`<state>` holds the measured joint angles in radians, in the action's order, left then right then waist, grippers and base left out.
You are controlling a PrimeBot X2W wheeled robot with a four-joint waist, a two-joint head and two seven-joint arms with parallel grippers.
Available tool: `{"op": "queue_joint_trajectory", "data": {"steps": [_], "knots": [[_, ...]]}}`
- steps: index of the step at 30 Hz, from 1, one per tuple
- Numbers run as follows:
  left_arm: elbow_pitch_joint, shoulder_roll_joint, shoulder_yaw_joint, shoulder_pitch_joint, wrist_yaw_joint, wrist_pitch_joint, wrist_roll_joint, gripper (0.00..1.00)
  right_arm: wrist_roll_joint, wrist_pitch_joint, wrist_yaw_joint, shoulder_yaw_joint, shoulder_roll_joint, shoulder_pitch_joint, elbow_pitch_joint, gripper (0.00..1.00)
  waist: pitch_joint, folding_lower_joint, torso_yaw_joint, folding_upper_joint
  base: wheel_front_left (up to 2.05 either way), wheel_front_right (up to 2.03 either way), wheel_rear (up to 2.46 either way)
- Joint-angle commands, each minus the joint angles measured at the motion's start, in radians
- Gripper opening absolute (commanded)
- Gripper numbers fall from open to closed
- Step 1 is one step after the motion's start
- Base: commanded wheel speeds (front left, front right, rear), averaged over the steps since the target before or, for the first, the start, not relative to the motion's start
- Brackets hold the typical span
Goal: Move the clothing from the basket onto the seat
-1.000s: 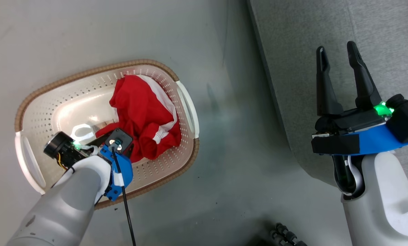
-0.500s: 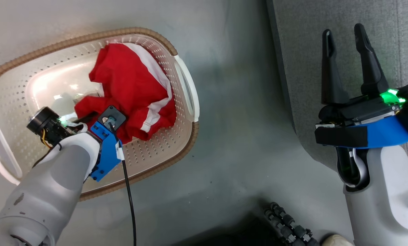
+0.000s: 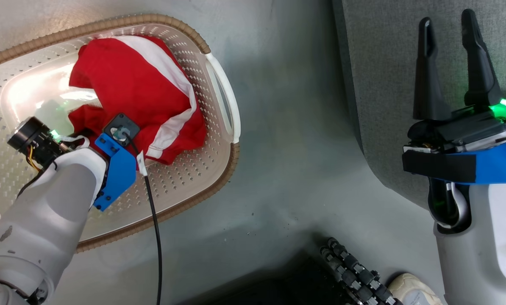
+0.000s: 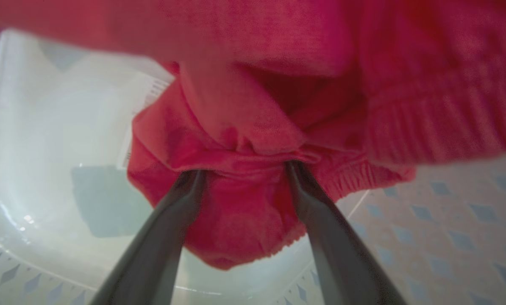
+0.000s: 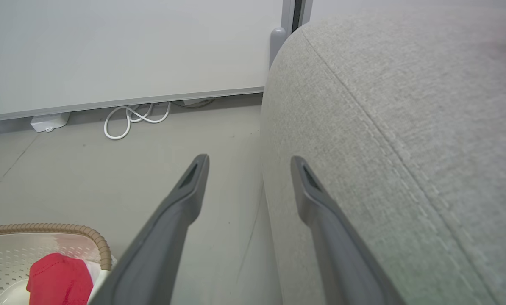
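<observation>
in the left wrist view the left hand is reaching down into the basket with its two dark fingers spread apart and open. their tips are pushing into a bunched fold of the clothing. red fabric is sitting between the fingers and bulging below them, but they are not pinching it. more red cloth with a ribbed edge is hanging, blurred, across the top of that view. a paper label is showing on the basket floor just beside the cloth.

from the head, the left forearm and its blue wrist bracket are covering that hand. a black cable is trailing from the wrist down across the basket rim. the clothing is lying bundled inside the basket, at the end nearer the seat, and a white stripe is running over the red. the basket is standing on the grey floor, apart from the seat.

the right hand is hovering over the seat's edge, empty, with its fingers parted and pointing up that view. a green light is glowing at its wrist.

in the right wrist view the seat's rounded side is rising on the right, with a seam running down it. farther off, a white cable is lying coiled on the floor at the foot of a pale wall.
</observation>
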<state>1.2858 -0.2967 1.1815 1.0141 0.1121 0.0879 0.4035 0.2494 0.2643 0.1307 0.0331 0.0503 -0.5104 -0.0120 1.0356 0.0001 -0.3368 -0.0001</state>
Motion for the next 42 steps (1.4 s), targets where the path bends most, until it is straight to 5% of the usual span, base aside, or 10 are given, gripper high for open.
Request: {"op": "queue_joint_trajectory", "data": {"steps": [1, 6, 7, 8, 22, 42], "knots": [[0.004, -0.005, 0.008, 0.017, -0.004, 0.030, 0.001, 1.00, 0.004, 0.000, 0.000, -0.008, 0.000, -0.012, -0.009, 1.00, 0.006, -0.0001, -0.002, 0.0001, 0.00, 0.00, 0.00], [0.006, 0.006, 0.011, 0.017, -0.011, 0.053, 0.008, 1.00, -0.007, 0.000, 0.000, -0.020, 0.000, -0.005, -0.021, 1.00, 0.012, -0.0001, 0.005, 0.0001, 0.00, 0.00, 0.00], [0.006, 0.009, 0.013, 0.017, -0.012, 0.058, 0.008, 0.44, -0.007, 0.000, 0.000, -0.022, 0.000, -0.006, -0.021, 1.00, 0.012, -0.0001, 0.007, 0.0001, 0.00, 0.00, 0.00], [0.006, 0.015, 0.015, 0.019, -0.013, 0.058, 0.006, 0.00, -0.010, 0.000, 0.000, -0.022, 0.000, -0.007, -0.022, 1.00, 0.012, -0.0001, 0.008, 0.0001, 0.00, 0.00, 0.00], [0.003, 0.060, 0.017, 0.001, -0.011, -0.015, 0.029, 0.00, -0.023, 0.000, 0.000, -0.028, 0.000, -0.019, -0.017, 1.00, -0.054, -0.0001, 0.042, 0.0001, 0.00, 0.00, 0.00], [-0.018, 0.189, -0.024, -0.096, 0.012, -0.296, 0.123, 0.00, -0.088, 0.000, 0.000, -0.054, 0.000, 0.052, 0.051, 1.00, -0.379, -0.0001, 0.206, 0.0001, 0.00, 0.00, 0.00]]}}
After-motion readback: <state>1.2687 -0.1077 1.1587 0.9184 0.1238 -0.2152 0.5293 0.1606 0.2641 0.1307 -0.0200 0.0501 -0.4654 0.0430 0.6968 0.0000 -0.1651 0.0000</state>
